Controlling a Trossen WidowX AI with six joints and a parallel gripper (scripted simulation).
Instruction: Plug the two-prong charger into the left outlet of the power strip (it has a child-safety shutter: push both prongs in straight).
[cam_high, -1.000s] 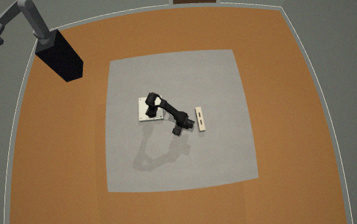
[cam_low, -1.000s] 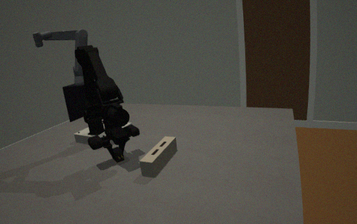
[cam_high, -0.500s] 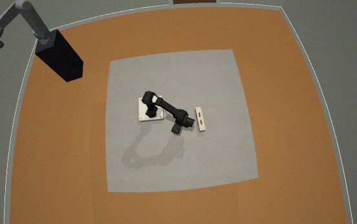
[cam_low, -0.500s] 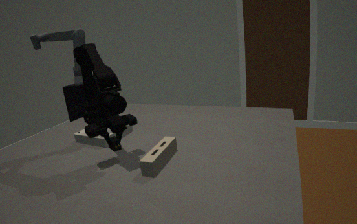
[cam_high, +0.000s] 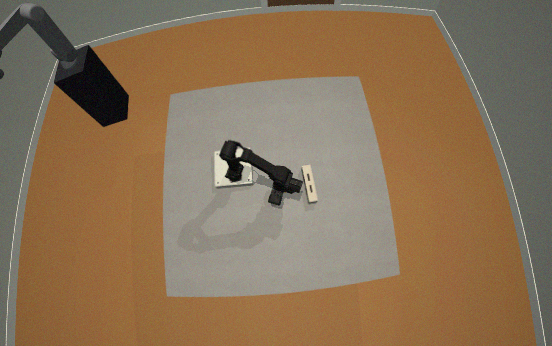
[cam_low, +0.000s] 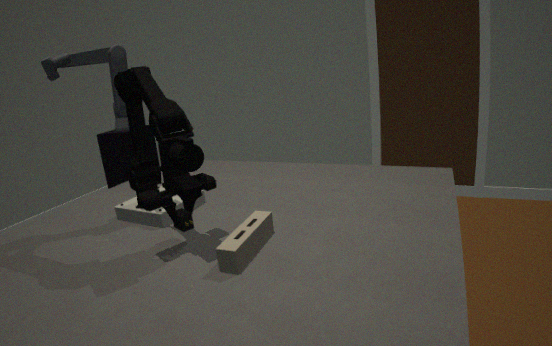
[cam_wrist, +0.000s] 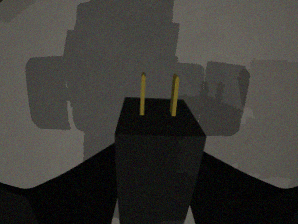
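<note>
The black charger (cam_wrist: 159, 175) (cam_low: 183, 225) is held between the fingers of my gripper (cam_wrist: 152, 152), which is shut on it. Its two gold prongs show in the wrist view, pointing away from the hand, and small in the exterior view. The charger is low over the table, to the left of the power strip in the exterior view, clear of it. In the top view it shows as a dark block at the lower-left edge of the hand. The cream power strip (cam_high: 313, 196) (cam_low: 233, 262) stands beside the hand, its two dark outlet slots facing up and both free.
The arm's white base plate (cam_high: 219, 172) (cam_low: 141, 215) is on the grey table (cam_high: 280, 260) (cam_low: 360, 280). A grey arm on a black block (cam_high: 95, 90) (cam_low: 111, 160) stands beyond the table. The arm's shadow falls across the table.
</note>
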